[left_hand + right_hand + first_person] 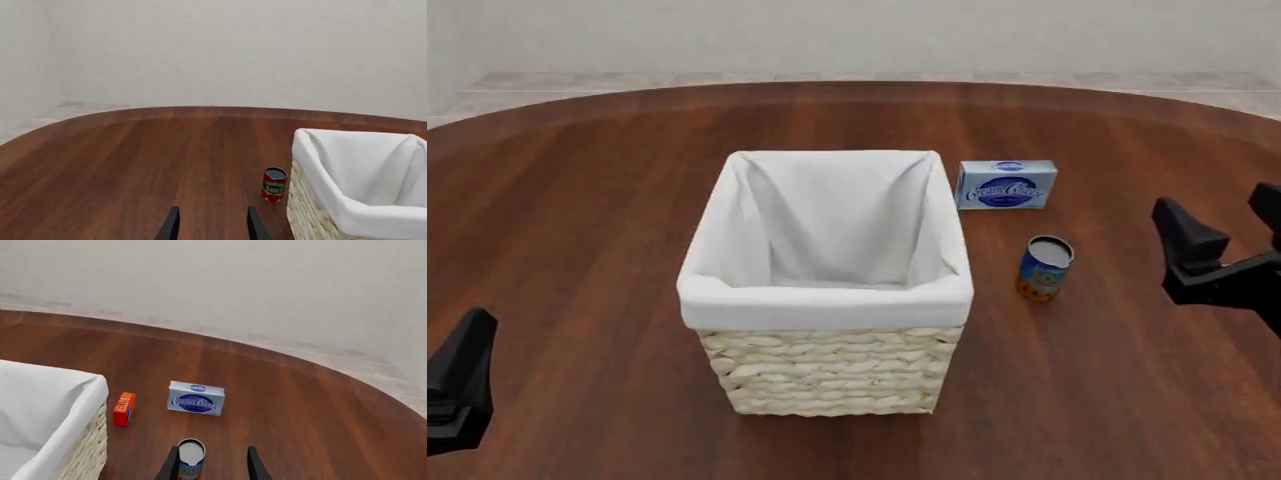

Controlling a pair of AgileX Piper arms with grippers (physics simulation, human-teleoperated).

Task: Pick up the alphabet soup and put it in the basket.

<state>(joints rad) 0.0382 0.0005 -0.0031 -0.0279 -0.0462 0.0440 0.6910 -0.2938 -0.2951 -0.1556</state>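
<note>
A dark reddish-brown wooden counter (587, 220) with a rounded far edge fills the scene, with a pale plain wall behind it.

Nearest, at the lower left edge of the front view, the left arm's black tool (459, 385) shows only partly. In its own wrist view its two dark fingers (171, 226) stand spread apart over bare wood, holding nothing.

In the middle of the counter stands the large rectangular basket of pale cream woven wicker (827, 370), upright, with a white cloth liner folded over its rim. Its inside shows only white cloth.

To the right of the basket, near it but not touching, stands the alphabet soup, a small cylindrical can with a blue label, an orange and yellow band near its base and a silvery grey top (1045, 268). It is upright on the wood.

Farther right, at the right edge, the right arm's black tool (1225, 250) hangs above the counter, apart from the can. In its wrist view the fingers (252, 464) are spread wide, and the can (190, 460) appears between them, just ahead; whether they touch it cannot be told.

Beyond the can lies a flat blue-and-white rectangular box (1006, 185), close to the basket's far right corner. The right wrist view also shows a small red-orange box (123, 409) near the basket's wall.

The left wrist view shows a small red tomato sauce can (274, 184) upright just beside the basket's wall.
</note>
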